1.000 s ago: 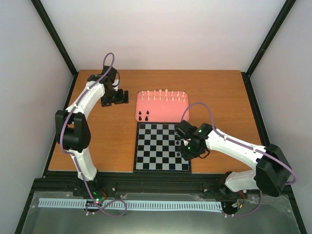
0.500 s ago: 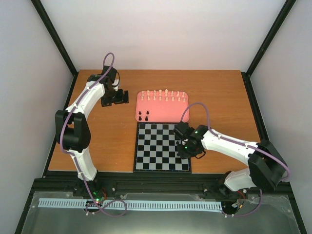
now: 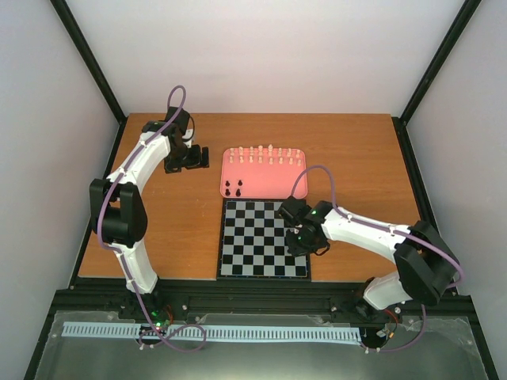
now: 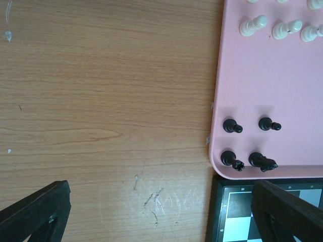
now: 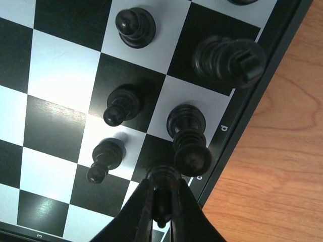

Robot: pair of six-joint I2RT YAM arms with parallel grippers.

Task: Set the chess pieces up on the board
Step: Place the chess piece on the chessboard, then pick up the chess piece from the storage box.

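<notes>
Board [image 3: 245, 245] lies at 6 o'clock on a brown wooden table [image 3: 158, 222], enclosed by white walls [image 3: 269, 55] and black posts [image 3: 89, 63]. We find the salmon tray [image 3: 297, 188] just beside its 12 o'clock edge, holding two cream rows [image 3: 261, 153] and four black pieces [image 4: 232, 126]. Several black men [image 5: 121, 106] stand along the board's 3 o'clock edge. Right gripper [image 5: 161, 204] is clamped on another black piece [image 5: 164, 174] there; left gripper [image 4: 161, 217] stands parted over the table at the tray's 9 o'clock.
</notes>
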